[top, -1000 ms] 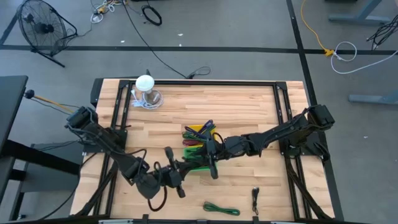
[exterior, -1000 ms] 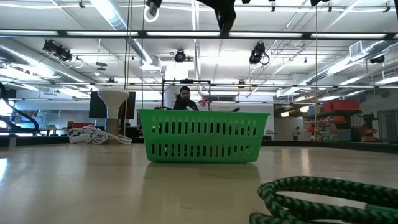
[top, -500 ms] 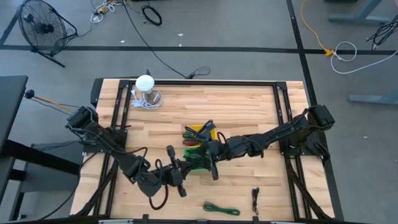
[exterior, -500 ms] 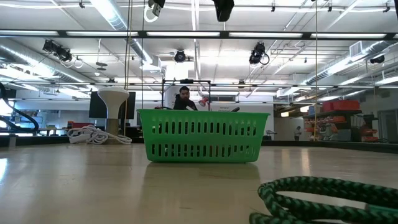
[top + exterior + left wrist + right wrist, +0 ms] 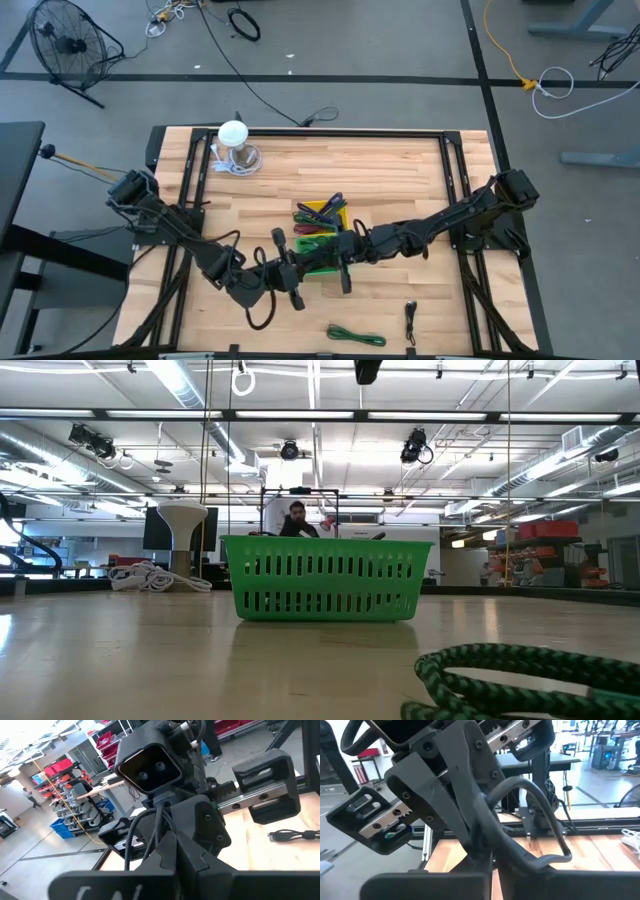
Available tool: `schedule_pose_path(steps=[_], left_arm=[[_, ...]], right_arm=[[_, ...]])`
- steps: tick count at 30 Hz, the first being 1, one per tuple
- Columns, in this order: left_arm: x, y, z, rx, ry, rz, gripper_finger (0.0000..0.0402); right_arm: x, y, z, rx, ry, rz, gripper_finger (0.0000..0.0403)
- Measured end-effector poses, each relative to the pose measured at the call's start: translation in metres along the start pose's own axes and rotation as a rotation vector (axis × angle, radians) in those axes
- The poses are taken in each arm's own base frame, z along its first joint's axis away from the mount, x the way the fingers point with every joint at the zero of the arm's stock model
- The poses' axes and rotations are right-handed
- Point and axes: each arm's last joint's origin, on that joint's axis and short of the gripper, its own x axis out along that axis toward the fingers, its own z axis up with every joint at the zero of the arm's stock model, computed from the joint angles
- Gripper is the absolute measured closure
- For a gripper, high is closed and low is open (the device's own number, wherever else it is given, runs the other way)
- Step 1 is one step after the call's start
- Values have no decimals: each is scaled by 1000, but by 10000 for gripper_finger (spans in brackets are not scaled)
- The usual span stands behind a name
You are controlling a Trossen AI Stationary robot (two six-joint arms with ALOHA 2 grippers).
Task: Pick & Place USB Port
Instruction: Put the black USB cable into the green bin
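A green basket (image 5: 322, 264) with coloured cables stands mid-table; it also shows in the low view (image 5: 325, 580). My left gripper (image 5: 287, 270) hangs shut and empty over the basket's left edge. My right gripper (image 5: 345, 256) hangs nearly shut and empty over its right part. The two face each other closely. The right wrist view shows the left gripper (image 5: 450, 775) with fingers together; the left wrist view shows the right gripper (image 5: 195, 815) likewise. A black USB cable (image 5: 411, 320) lies on the table near the front edge, also seen in the left wrist view (image 5: 295, 835).
A green braided cable (image 5: 355, 336) lies coiled at the front edge, close to the low camera (image 5: 520, 675). A white cable and a white round object (image 5: 235, 148) sit at the far left. Bare wood lies to the basket's far side and far right.
My left gripper has barely moved, still close to the right gripper over the basket. In the low view the dark gripper part above the basket has risen almost out of the picture. The basket and cables have stayed put.
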Motion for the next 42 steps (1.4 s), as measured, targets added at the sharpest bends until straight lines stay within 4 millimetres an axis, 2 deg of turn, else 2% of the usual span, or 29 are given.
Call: schedule_pose_path(steps=[5,9,15,18,29,35,42], left_arm=[[-2,-1,0,119,7,22,391],[-11,-5,1,237,12,50,384],[-37,-9,2,358,98,304,387],[-50,-13,3,396,125,370,390],[-80,-27,4,298,53,290,390],[-84,-29,3,235,36,273,390],[-82,-31,-1,245,21,205,390]], right_arm=[[-1,2,-2,2,12,-7,399],[-1,3,-3,-4,28,-25,400],[-1,-1,-9,11,84,-37,401],[-2,-7,-11,45,137,-62,402],[-9,-32,-30,226,392,-184,403],[-15,-32,-41,298,515,-201,403],[-17,-30,-40,334,618,-197,403]])
